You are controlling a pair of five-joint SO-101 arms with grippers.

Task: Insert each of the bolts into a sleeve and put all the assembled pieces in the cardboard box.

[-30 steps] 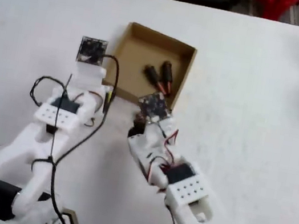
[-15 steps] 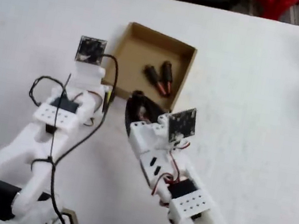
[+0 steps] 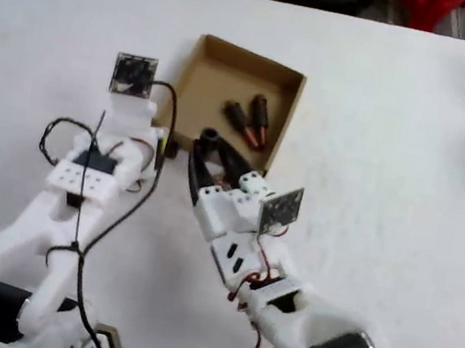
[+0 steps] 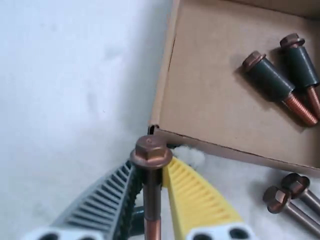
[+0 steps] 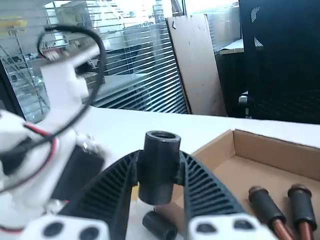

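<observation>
Gripper L point(image 4: 151, 169) clamps a bolt point(image 4: 151, 150), shank cut off at frame edge; gripper R point(image 5: 160, 160) clamps a sleeve point(image 5: 161, 142). I see cardboard box point(image 3: 217, 79) at 12 o'clock.

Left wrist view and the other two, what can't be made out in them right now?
Left wrist view: the held bolt runs off the bottom edge, tip unseen; the two loose bolts are cut by the corner.
Right wrist view: the two assembled pieces run off the bottom edge.
High view: the right gripper, shut on a sleeve, covers part of the box's near wall.
</observation>
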